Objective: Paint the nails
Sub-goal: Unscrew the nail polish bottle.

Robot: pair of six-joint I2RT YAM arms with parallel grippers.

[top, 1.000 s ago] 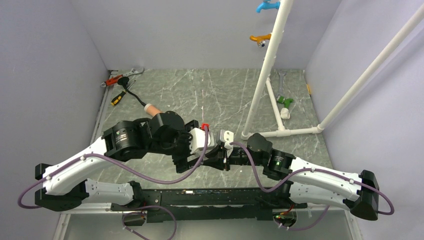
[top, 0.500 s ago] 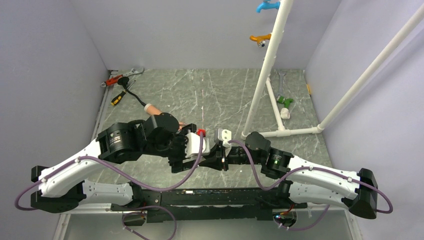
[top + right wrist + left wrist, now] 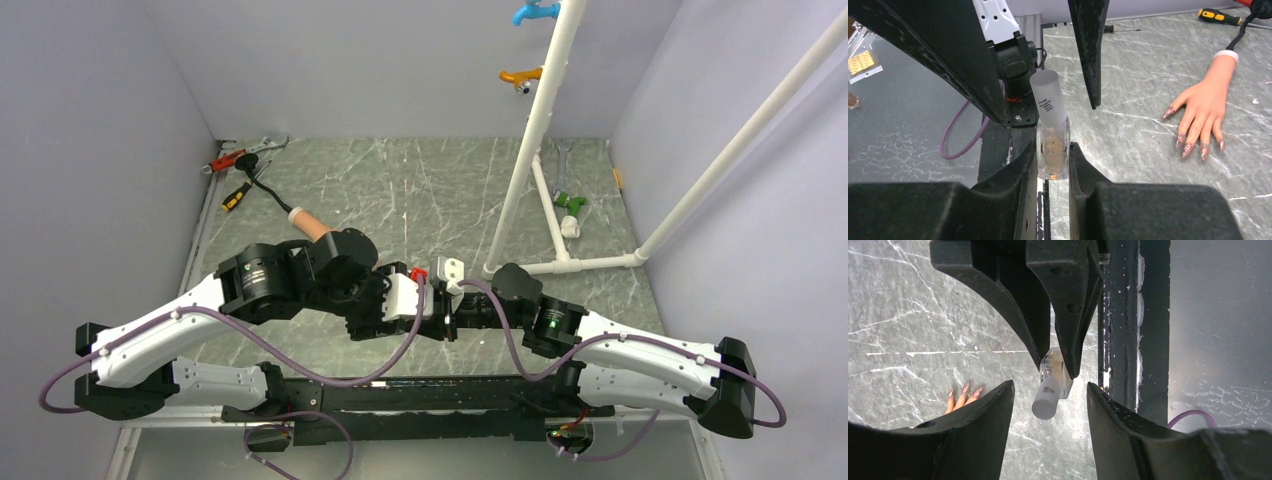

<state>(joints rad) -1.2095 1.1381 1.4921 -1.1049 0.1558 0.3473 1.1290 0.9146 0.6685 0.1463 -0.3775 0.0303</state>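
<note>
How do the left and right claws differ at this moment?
The right claw is shut on the glass body of the small clear bottle; the left claw is open and holds nothing. The right claw presses against the bottle, while the left claw's fingers stand apart on either side of the frosted cap. Both have black fingers and face each other around the same bottle.

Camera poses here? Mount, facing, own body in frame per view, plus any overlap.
Top external: above and behind the bases, looking down on the table; left arm, right arm show.
Left wrist: faces down past the open left gripper at the bottle.
Right wrist: faces leftward over the table; right gripper clamps the bottle.
Shared: both wrist views show the bottle and mannequin hand.
</note>
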